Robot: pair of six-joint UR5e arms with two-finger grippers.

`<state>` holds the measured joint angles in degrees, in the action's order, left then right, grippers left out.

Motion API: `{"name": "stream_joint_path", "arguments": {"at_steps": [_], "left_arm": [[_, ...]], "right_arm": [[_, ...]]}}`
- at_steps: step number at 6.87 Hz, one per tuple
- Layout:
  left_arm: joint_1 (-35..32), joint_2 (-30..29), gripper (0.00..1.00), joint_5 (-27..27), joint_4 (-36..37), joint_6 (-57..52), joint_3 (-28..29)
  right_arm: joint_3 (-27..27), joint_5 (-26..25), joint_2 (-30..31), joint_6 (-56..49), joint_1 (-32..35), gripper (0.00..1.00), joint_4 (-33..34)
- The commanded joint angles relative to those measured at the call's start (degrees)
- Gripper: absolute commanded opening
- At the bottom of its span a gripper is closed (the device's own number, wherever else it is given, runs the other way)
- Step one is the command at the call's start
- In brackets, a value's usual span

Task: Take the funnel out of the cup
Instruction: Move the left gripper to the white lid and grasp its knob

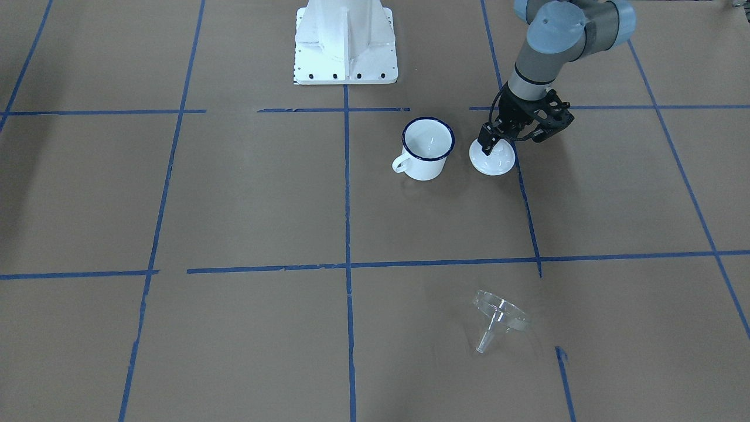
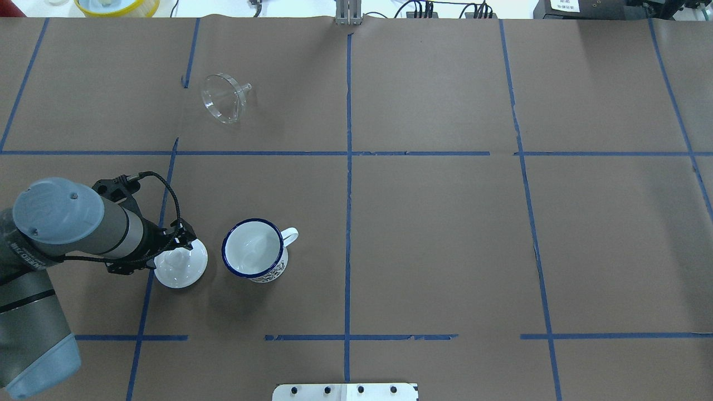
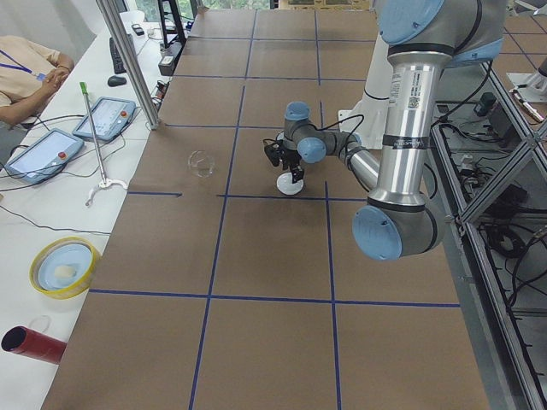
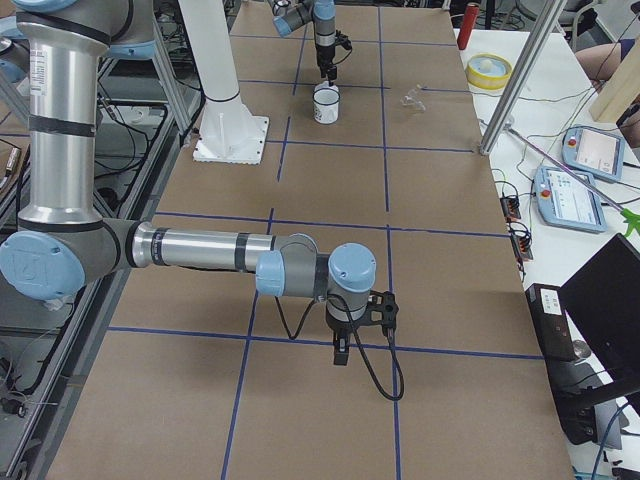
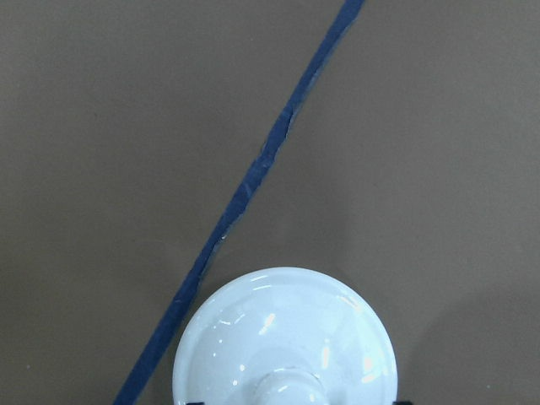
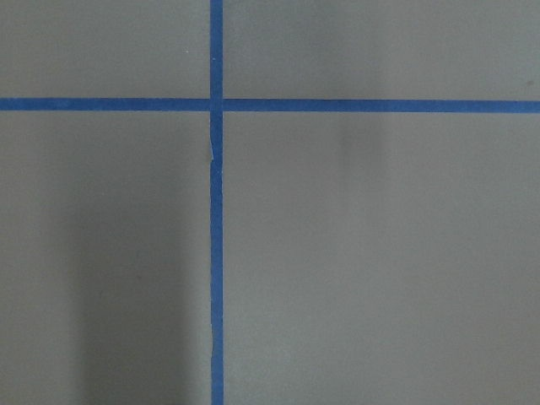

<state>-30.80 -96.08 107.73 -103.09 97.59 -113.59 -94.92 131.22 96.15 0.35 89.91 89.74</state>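
Observation:
The clear funnel [image 1: 501, 313] lies on its side on the brown table, far from the cup; it also shows in the overhead view [image 2: 223, 100]. The white enamel cup [image 1: 428, 149] with a blue rim stands upright and empty [image 2: 253, 250]. Right beside it a white domed lid [image 1: 493, 158] rests on the table. My left gripper [image 1: 498, 143] hangs over this lid, jaws open on either side of its knob [image 5: 287, 390]. My right gripper [image 4: 341, 357] points down at bare table far from all of them; it is open.
The robot's white base [image 1: 345, 47] stands at the near edge behind the cup. A yellow bowl [image 3: 61, 266], a red cylinder [image 3: 30, 343] and tablets [image 3: 107, 118] lie on the operators' side table. Blue tape lines grid the table.

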Motion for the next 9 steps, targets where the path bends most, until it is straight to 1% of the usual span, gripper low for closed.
{"name": "stream_joint_path", "arguments": {"at_steps": [1,2,3,4,5,7,8,9], "left_arm": [[0.21,-0.16,0.75,-0.24,0.00,-0.03,0.92],[0.56,-0.16,0.71,-0.24,0.00,0.06,0.92],[0.65,-0.16,0.60,-0.24,0.09,0.15,0.92],[0.65,-0.16,0.36,-0.24,0.00,1.45,0.92],[0.65,-0.16,0.02,-0.15,0.00,1.64,0.74],[0.48,-0.34,0.00,-0.15,0.09,1.73,-0.13],[-0.22,-0.42,0.00,-0.15,0.26,1.82,-2.40],[-1.88,-0.42,0.00,-0.15,4.27,1.73,-7.64]], "right_arm": [[0.00,0.00,0.00,0.00,0.00,1.00,0.00],[0.00,0.00,0.00,0.00,0.00,1.00,0.00],[0.00,0.00,0.00,0.00,0.00,1.00,0.00],[0.00,0.00,0.00,0.00,0.00,1.00,0.00],[0.00,0.00,0.00,0.00,0.00,1.00,0.00],[0.00,0.00,0.00,0.00,0.00,1.00,0.00],[0.00,0.00,0.00,0.00,0.00,1.00,0.00],[0.00,0.00,0.00,0.00,0.00,1.00,0.00]]}}
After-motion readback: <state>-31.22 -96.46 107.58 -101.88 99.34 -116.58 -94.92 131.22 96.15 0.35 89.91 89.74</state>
